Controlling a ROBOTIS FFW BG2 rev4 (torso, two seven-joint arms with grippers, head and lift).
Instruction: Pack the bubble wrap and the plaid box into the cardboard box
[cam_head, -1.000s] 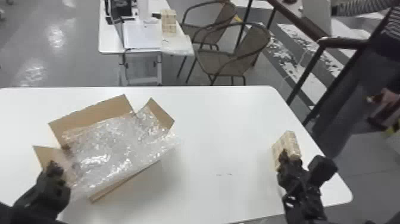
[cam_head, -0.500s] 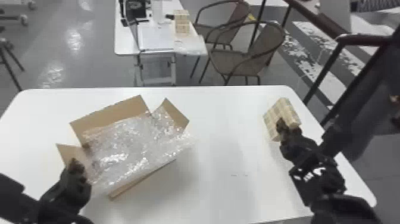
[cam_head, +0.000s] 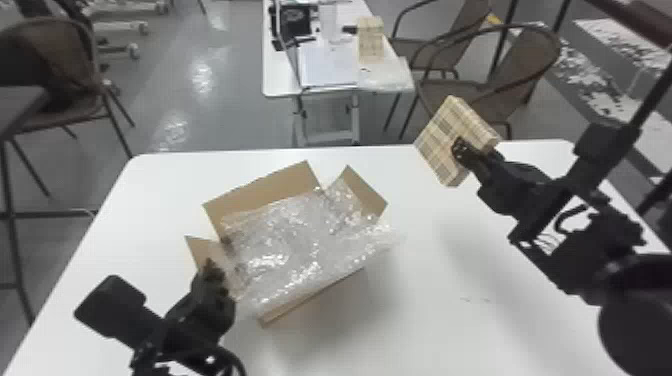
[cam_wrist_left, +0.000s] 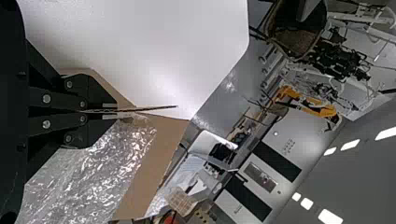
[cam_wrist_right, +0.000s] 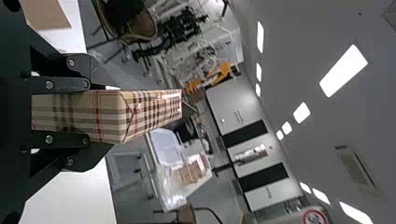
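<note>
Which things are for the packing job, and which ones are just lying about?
For the job:
- cardboard box, open on the near table
- bubble wrap, on the cardboard box
- plaid box, held in the right gripper

Probably just lying about:
- papers on the far table
- the patterned block beside them
- chairs

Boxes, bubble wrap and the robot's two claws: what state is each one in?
Cardboard box: open, flaps up.
Bubble wrap: unpacked flat across the cardboard box's opening.
Plaid box: closed, held above the table.
Left gripper: shut on a cardboard flap.
Right gripper: shut on the plaid box.
</note>
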